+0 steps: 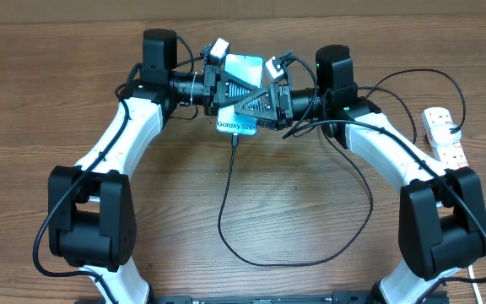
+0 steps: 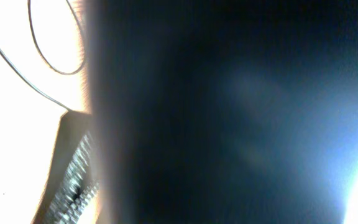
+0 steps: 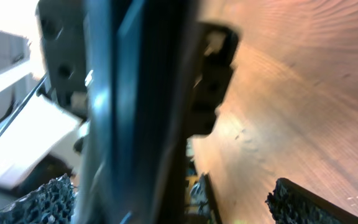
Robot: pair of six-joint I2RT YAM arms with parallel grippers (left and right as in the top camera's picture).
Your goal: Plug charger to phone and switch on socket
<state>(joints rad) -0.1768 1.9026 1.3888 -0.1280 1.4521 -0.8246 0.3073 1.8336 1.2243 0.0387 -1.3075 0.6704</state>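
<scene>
The phone (image 1: 245, 69), its light-blue screen lit, is held by the left gripper alone at the back middle of the table. My left gripper (image 1: 229, 89) is shut on the phone, whose dark blurred body (image 2: 229, 112) fills the left wrist view. My right gripper (image 1: 258, 105) is open. Its textured pads (image 3: 173, 202) stand wide apart around the phone's edge (image 3: 135, 112), which is close to the left pad. The charger's thin black cable (image 1: 224, 211) meets the phone's lower edge at its tip (image 1: 234, 140) and loops over the table. The socket (image 1: 442, 135) lies at the right edge.
The wooden table (image 1: 167, 211) carries the cable loop (image 1: 357, 219) in front of the phone, running back up under the right arm. The black cable also shows in the left wrist view (image 2: 48, 62). A white cord runs from the socket.
</scene>
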